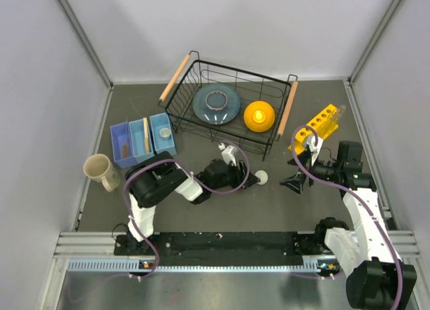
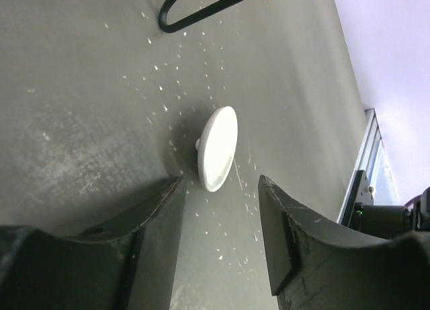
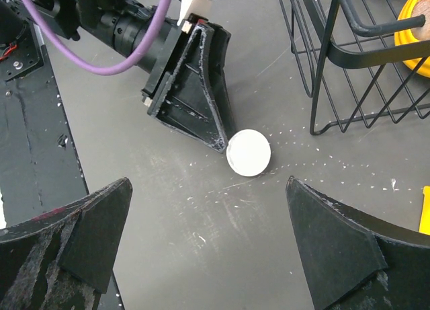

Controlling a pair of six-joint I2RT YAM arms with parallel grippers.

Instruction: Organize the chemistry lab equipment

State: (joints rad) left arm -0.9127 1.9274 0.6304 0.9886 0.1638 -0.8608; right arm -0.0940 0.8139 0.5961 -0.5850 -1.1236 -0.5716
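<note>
A small white round piece lies flat on the dark table, in front of the basket. My left gripper is low beside it. In the left wrist view the piece sits just beyond the fingertips, and the gripper is open with only bare table between its fingers. My right gripper stands wide open to the right of the piece, empty. The yellow rack lies at the back right. A wooden stick and another white piece rest in the blue bins.
The black wire basket with wooden handles holds a grey-blue plate and an orange bowl; its foot stands close to the piece. Three blue bins and a beige mug are at the left.
</note>
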